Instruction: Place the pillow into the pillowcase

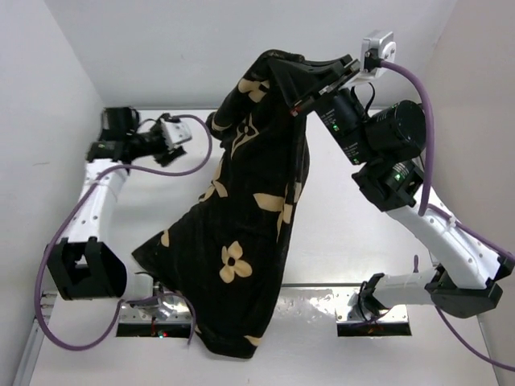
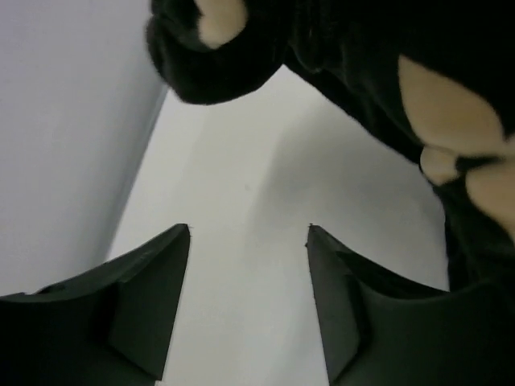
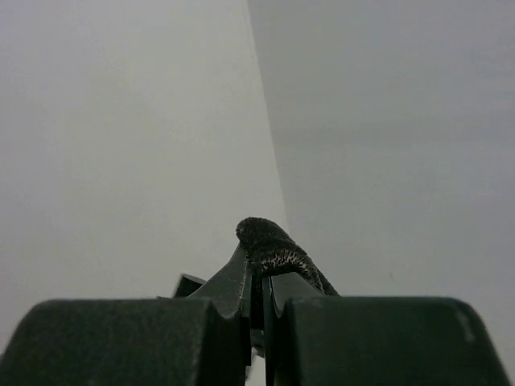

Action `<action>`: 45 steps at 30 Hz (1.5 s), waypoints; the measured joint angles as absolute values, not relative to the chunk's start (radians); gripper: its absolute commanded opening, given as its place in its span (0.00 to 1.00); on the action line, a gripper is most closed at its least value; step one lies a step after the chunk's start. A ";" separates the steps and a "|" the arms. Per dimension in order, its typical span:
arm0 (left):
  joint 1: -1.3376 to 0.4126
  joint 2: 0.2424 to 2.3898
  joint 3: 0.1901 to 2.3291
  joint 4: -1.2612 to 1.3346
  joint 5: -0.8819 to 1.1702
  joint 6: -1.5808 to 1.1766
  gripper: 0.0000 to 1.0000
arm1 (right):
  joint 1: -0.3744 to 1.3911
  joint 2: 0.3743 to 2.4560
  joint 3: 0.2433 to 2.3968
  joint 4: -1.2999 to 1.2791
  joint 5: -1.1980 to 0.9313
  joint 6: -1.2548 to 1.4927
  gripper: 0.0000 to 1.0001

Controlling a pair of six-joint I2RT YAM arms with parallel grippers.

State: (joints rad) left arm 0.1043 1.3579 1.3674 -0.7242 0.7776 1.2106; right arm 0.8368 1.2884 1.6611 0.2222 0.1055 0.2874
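Right gripper (image 3: 259, 273) is high in the upper right of the overhead view, jaws clenched on a fold of the pillowcase (image 1: 241, 217). The black flowered fabric hangs from there down to the bottom centre, over the near edge of the table (image 1: 362, 241). Left gripper (image 2: 249, 233) sits at mid left beside the cloth, jaws apart and empty. No white pillow in sight — inside the case or not, can't tell. My read — insertion unconfirmed, and the case isn't laid flat yet.

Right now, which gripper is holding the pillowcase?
The right gripper: its jaws pinch a fold of the pillowcase. The left gripper stands open and empty, clear of the cloth.
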 measured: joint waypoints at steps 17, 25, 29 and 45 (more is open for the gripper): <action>-0.288 1.687 1.555 -0.129 0.744 0.645 1.00 | 0.935 1.198 1.564 0.166 0.217 0.213 0.00; -0.409 1.851 1.821 -0.031 0.832 0.444 0.00 | 0.941 1.204 1.575 0.113 0.234 0.172 0.00; -0.333 1.882 1.861 -0.040 0.830 0.395 0.00 | 0.938 1.195 1.575 0.079 0.268 0.126 0.00; 0.186 1.541 2.062 -0.703 0.943 1.061 0.00 | 0.820 1.285 1.674 -0.002 0.229 0.081 0.00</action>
